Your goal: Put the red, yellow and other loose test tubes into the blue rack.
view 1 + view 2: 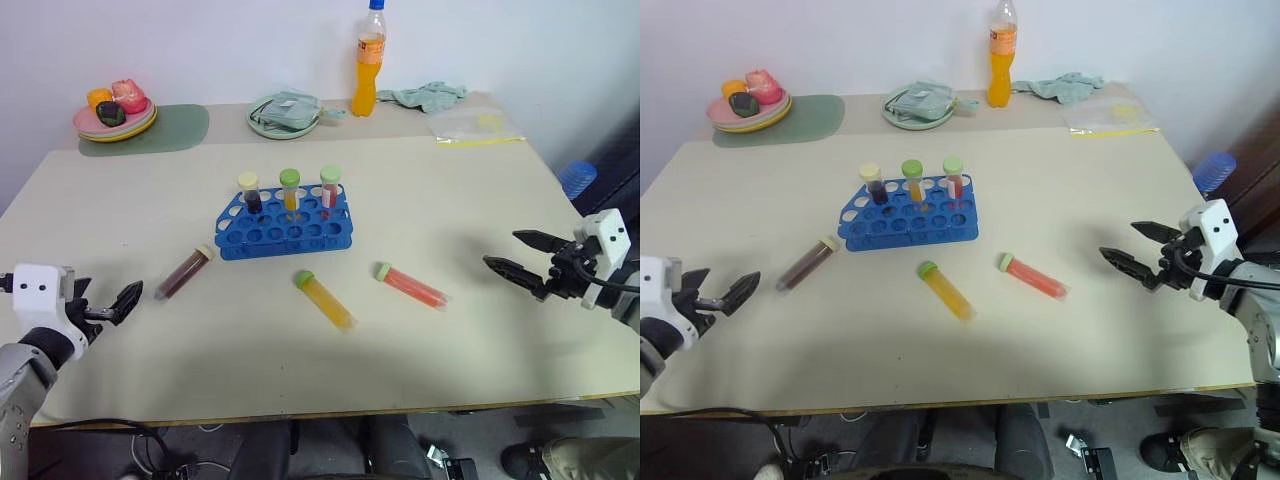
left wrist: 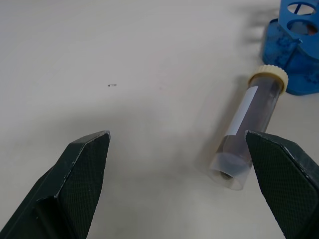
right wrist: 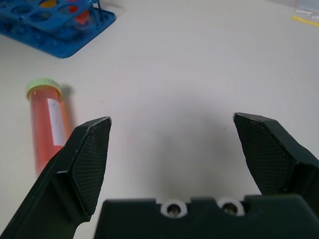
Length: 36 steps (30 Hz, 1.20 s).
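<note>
Jaws wide – brown tube ahead of left gripper.

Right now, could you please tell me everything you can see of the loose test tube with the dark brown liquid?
The dark brown test tube is a clear plastic-looking tube closed by a cream screw cap, with a white label strip along its side. It lies flat on the beige table, capped end toward the blue rack but apart from it, at the rack's left front corner. Dark liquid fills most of it. Only the table touches it; the open left gripper hovers near its base without contact.
</note>
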### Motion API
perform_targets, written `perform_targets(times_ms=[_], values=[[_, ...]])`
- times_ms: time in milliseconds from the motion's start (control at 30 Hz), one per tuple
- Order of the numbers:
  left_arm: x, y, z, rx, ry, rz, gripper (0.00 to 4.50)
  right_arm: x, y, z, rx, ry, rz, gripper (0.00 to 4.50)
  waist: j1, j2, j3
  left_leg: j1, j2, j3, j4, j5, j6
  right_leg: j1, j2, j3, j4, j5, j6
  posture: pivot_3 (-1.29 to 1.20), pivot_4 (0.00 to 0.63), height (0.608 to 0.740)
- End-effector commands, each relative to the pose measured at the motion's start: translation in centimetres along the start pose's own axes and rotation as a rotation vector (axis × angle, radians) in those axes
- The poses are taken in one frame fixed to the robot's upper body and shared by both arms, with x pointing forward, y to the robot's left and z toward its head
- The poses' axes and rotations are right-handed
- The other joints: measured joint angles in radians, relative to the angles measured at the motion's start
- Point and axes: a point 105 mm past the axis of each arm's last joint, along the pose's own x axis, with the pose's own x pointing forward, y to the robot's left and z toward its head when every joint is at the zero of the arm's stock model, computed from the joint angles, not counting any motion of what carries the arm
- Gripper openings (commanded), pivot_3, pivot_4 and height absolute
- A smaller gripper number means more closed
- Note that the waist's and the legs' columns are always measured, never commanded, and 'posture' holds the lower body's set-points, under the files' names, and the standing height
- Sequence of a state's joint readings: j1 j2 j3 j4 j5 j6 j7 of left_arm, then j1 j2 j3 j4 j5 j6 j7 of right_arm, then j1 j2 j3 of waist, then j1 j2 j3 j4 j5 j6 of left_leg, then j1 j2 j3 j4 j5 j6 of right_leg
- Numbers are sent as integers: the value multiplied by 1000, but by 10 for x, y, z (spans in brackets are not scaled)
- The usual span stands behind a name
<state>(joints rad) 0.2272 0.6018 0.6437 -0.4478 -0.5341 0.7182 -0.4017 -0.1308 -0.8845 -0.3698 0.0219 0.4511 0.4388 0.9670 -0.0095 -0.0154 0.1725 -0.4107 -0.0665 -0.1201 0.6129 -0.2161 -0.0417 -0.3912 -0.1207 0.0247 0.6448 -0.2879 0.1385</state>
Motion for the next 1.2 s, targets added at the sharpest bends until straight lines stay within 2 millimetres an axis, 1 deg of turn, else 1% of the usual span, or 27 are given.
perform_targets(times_ms=[33, 200, 333, 400, 467, 533, 600, 633, 667, 733, 767, 867, 933, 1033, 1133, 1200], values=[[-6, 2, 9, 16, -39, 27, 4459, -3, -8, 13, -55, -12, -11, 4345, 0, 0, 0, 0, 0, 0, 0, 0, 0, 0, 0, 0, 0, 0, 0, 0, 150, 740], [-7, -4, 12, 6, -52, 12, 4459, 2, -8, 20, -71, -7, 0, 4345, -1, 0, 0, 0, 0, 0, 0, 0, 0, 0, 0, 0, 0, 0, 0, 0, 150, 740], [-3, -10, 26, 7, -103, -23, 4459, 6, -6, 24, -92, 14, 2, 4345, 2, 0, 0, 0, 0, 0, 0, 0, 0, 0, 0, 0, 0, 0, -1, 0, 150, 740], [-1, -19, 35, 5, -141, -65, 4459, 9, -1, 26, -101, 27, 23, 4345, 3, 0, 0, 0, 0, 0, 0, 0, 0, 0, 0, 0, 0, 0, -1, 0, 150, 740], [2, -34, 43, 7, -168, -143, 4459, 14, 10, 31, -118, 31, 66, 4345, 1, 0, 0, 0, 0, 0, 0, 0, 0, 0, 0, 0, 0, 0, -1, 0, 150, 740], [8, -60, 46, -1, -174, -267, 4459, 19, 28, 38, -151, 49, 134, 4345, 2, 0, 0, 0, 0, 0, 0, 0, 0, 0, 0, 0, 0, 0, -1, 0, 150, 740], [12, -74, 46, 13, -171, -346, 4459, 23, 41, 40, -177, 76, 180, 4345, 1, 1, 0, 0, 0, 0, 0, 0, 0, 0, 0, 0, 0, 0, 0, 0, 150, 740], [14, -83, 46, 28, -169, -387, 4459, 24, 47, 40, -177, 97, 204, 4345, 1, 1, 0, 0, 0, 0, 0, 0, 0, 0, 0, 0, 0, 0, 1, 0, 150, 740], [18, -100, 45, 52, -163, -463, 4459, 25, 54, 40, -208, 140, 231, 4345, 1, 1, 0, 0, 0, 0, 0, 0, 0, 0, 0, 0, 0, 1, 1, 0, 150, 740], [20, -125, 42, 93, -148, -582, 4459, 27, 61, 39, -238, 211, 253, 4345, 1, 1, 0, 0, -2, 1, 0, 0, 0, 0, 0, 0, -1, 0, 1, 0, 150, 740], [21, -132, 41, 109, -140, -621, 4459, 29, 64, 39, -243, 236, 254, 4345, 1, 1, 0, 0, -3, 1, 0, 0, 0, 0, 0, 0, -1, 0, 0, 0, 150, 740], [18, -159, 36, 138, -120, -777, 4459, 42, 79, 42, -166, 314, 292, 4345, -4, 1, 1, 0, -2, 1, 0, 0, 0, -1, 0, 0, -1, -1, -1, 0, 150, 740], [16, -170, 31, 148, -105, -847, 4459, 54, 89, 43, -147, 371, 293, 4345, -5, 2, 1, -1, -2, 1, -1, 0, 0, -2, 0, 0, -1, -1, -2, 0, 150, 740], [14, -182, 21, 206, -83, -921, 4459, 75, 94, 47, -106, 438, 261, 4345, -6, 2, 1, -1, -2, 1, -1, 0, 1, -3, 0, 0, 0, -1, -2, 0, 150, 740], [8, -191, 16, 222, -80, -978, 4459, 88, 100, 49, -35, 511, 266, 4345, -1, 2, 1, -3, -2, 1, -1, 0, 1, -4, 0, 0, -1, -1, -2, 0, 150, 740], [3, -198, 12, 232, -78, -1011, 4459, 94, 104, 51, -1, 551, 281, 4345, 1, 2, 1, -7, -2, -1, 1, 0, 1, -6, 0, 0, -1, 0, 0, 0, 150, 740]])
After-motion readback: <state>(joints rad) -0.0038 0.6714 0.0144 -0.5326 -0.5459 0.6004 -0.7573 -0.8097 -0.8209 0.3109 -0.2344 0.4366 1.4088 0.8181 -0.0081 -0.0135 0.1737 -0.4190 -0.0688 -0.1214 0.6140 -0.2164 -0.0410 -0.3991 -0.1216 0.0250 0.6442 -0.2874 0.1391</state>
